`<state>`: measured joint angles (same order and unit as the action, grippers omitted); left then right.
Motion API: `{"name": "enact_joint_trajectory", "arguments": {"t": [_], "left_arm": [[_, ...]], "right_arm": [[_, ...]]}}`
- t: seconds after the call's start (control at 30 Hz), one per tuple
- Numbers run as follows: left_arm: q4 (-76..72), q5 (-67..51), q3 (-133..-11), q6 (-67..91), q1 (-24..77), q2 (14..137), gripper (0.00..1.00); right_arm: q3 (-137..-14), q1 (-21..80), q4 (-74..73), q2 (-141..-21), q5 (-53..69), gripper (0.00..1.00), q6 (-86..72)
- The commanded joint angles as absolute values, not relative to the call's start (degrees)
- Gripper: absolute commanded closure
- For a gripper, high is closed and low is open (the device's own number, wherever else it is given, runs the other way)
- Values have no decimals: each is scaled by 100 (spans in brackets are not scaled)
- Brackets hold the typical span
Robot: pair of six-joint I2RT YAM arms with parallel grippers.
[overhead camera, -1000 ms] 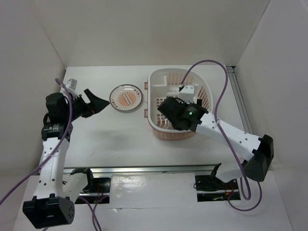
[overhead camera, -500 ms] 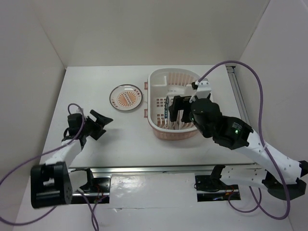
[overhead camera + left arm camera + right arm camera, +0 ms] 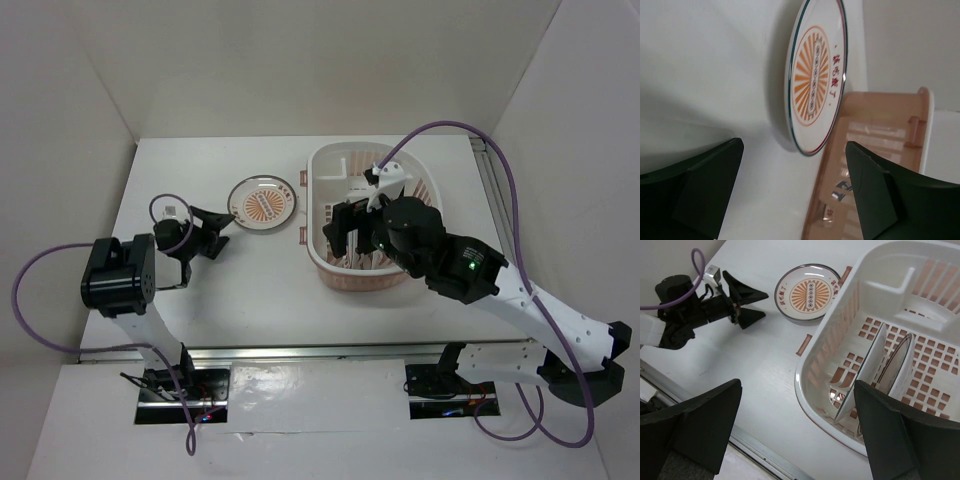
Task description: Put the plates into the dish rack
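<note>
Top external view: two plates [image 3: 867, 371] already stand on edge, side by side, in the near half of the dish rack [image 3: 826, 352]. The third, the orange-sunburst plate [image 3: 262, 203], lies flat on the table [image 3: 260, 290] toward the far edge, just beside the rack's left side. Can't tell if it touches the rack handle.

Left gripper [image 3: 224, 232]: fingers spread wide, nothing between them, low over the table just left of the sunburst plate and aimed at it. Left wrist view shows the plate ahead between both fingers, apart from each.

Right gripper [image 3: 350, 235]: also spread wide and empty, hanging over the rack's near-left part, above the standing plates.

Step in hand, as I read it: approach for the last pick. Next you need one finger under the nearest rim, the other on top, then pinch. The plate is shallow and flat, so go in low or it'll likely skid toward the rack. Then tip it upright into a free slot beside the other two. You'll probably want the right arm clear first.
</note>
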<state>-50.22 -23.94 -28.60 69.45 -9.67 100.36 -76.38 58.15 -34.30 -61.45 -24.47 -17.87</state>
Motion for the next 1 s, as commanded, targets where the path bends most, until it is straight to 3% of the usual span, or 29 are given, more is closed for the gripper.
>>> {"name": "enact_joint_trajectory", "arguments": {"t": [0.0, 0.3, 0.47, 0.6, 0.63, 0.67, 0.73, 0.8, 0.97], "left_arm": [[-5589, -2232, -2996, 7267, -958, 10914, 1], [-3001, -1382, -4437, 7076, -476, 11145, 11], [-2488, -1187, -4991, 7075, -290, 11522, 21], [-2119, -871, -5106, 7075, -168, 11470, 44], [-1979, -818, -5185, 7075, -167, 11470, 53], [-1882, -748, -5316, 7075, -167, 11470, 78], [-1670, -695, -5422, 7075, -115, 11548, 93], [-1539, -694, -5642, 7075, -114, 11706, 100], [-1195, -694, -5977, 6961, -114, 11830, 100]], "right_arm": [[-7726, 5871, -2945, -6214, -2312, 0, -1626], [-7726, 5871, -2585, -6337, -1969, 0, -1521], [-7726, 5924, -2531, -6337, -1916, 0, -1521], [-7787, 5924, -2584, -6276, -1916, 0, -1468], [-7787, 5924, -2584, -6223, -1855, 0, -1468], [-7787, 5924, -2584, -6223, -1785, 0, -1468], [-7787, 5924, -2584, -6144, -1784, 0, -1468], [-7787, 5924, -2584, -6012, -1731, 0, -1468], [-7787, 5924, -2759, -6011, -1924, 0, -1416]]}}
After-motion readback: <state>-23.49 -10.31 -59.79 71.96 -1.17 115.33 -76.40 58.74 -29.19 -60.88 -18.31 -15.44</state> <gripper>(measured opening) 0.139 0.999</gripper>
